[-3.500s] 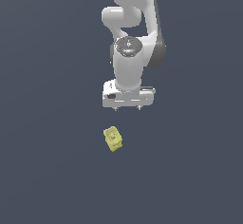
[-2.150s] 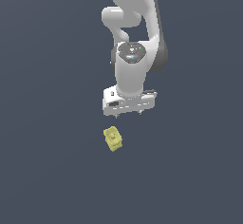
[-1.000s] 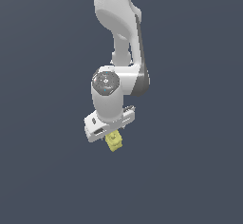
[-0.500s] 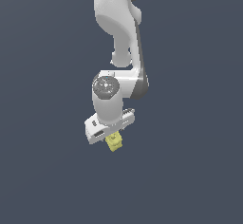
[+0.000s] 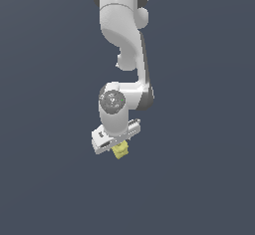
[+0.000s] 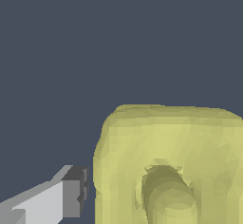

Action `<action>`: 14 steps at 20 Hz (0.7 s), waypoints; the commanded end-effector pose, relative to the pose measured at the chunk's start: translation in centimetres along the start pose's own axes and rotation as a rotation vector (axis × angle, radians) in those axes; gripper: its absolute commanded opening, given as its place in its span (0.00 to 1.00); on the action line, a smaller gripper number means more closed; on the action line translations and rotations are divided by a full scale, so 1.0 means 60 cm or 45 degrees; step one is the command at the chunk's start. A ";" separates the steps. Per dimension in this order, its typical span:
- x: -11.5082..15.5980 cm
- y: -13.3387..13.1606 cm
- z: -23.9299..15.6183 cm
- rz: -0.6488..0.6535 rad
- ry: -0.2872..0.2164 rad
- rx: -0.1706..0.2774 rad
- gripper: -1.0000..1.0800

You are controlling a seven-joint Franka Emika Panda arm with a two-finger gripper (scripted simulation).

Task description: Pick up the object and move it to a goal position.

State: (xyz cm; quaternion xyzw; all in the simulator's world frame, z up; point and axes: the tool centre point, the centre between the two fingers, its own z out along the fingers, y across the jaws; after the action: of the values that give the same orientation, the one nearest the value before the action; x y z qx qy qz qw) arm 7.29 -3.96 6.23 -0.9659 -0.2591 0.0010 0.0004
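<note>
Hovering low over the object [image 5: 120, 151], my claw [image 5: 115, 140] has it poking out just beneath the white body. On the wrist view one dark fingertip [image 6: 76, 192] sits just beside its yellow face — maybe touching; I cannot tell the grip. I'd centre it, squeeze evenly — then lift.

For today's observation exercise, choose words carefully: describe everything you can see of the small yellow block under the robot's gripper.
The block is small, pale yellow and matte, like moulded plastic, with rounded edges and bumpy faces. The wrist view shows a round hollow with a knob inside on one face. It sits just below the white gripper, much narrower than it, partly hidden by it in the exterior view. One grey-tipped finger stands close beside it, a thin gap showing. Whether anything grips it cannot be told.
</note>
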 end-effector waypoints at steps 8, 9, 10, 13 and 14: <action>0.002 0.001 -0.001 0.000 0.002 -0.001 0.00; 0.002 0.001 -0.001 0.000 0.002 -0.001 0.00; 0.002 0.001 -0.001 0.000 0.002 -0.001 0.00; 0.001 0.001 -0.001 0.000 0.002 -0.001 0.00; 0.001 0.001 -0.001 0.000 0.002 -0.001 0.00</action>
State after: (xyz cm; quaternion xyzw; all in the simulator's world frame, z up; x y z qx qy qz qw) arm 7.38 -3.96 6.27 -0.9658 -0.2591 0.0002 0.0001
